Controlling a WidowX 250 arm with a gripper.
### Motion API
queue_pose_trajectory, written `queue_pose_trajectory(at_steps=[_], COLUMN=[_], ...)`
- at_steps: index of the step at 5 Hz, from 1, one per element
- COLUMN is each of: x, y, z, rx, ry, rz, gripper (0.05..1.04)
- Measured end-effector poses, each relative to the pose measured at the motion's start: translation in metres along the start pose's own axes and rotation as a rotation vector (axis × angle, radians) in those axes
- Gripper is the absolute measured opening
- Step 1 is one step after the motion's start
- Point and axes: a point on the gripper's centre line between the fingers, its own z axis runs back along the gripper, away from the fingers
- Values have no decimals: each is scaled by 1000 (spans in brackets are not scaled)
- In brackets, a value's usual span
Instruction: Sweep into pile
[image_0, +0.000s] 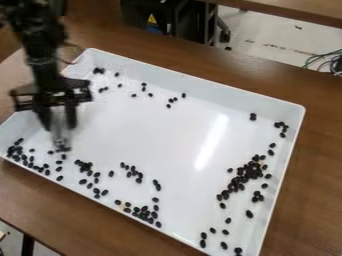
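sweeping looks only partly done.
black beans (251, 170) bunch thickest at the white tray's (200, 87) right; many lie scattered. can't tell whether the claw (60, 127) is spread or closed.

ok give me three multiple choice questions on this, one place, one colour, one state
1. Where in the picture is the gripper?
a) at the left, over the tray
b) at the right
c) at the bottom

2. What colour is the tray?
a) black
b) white
c) red

3. How do the dark pieces lie?
a) all in one pile
b) in one straight row
c) in scattered groups

1 a: it hangs over the tray's left part.
2 b: floor and rim both look white.
3 c: clusters lie near the left, bottom and right rims, with strays between.
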Motion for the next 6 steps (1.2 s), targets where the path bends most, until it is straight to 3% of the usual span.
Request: queue_pose_trajectory(at_steps=[1,2,3,4,6], x=[-1,8,17,26,65], y=[12,13,16,12,-19], z=[-23,-31,-31,-33,-30], rx=[-51,-48,16,36,61], ry=[31,25,20,29,34], rz=[161,114,48,-12,-227], gripper=[360,360,360,360,360])
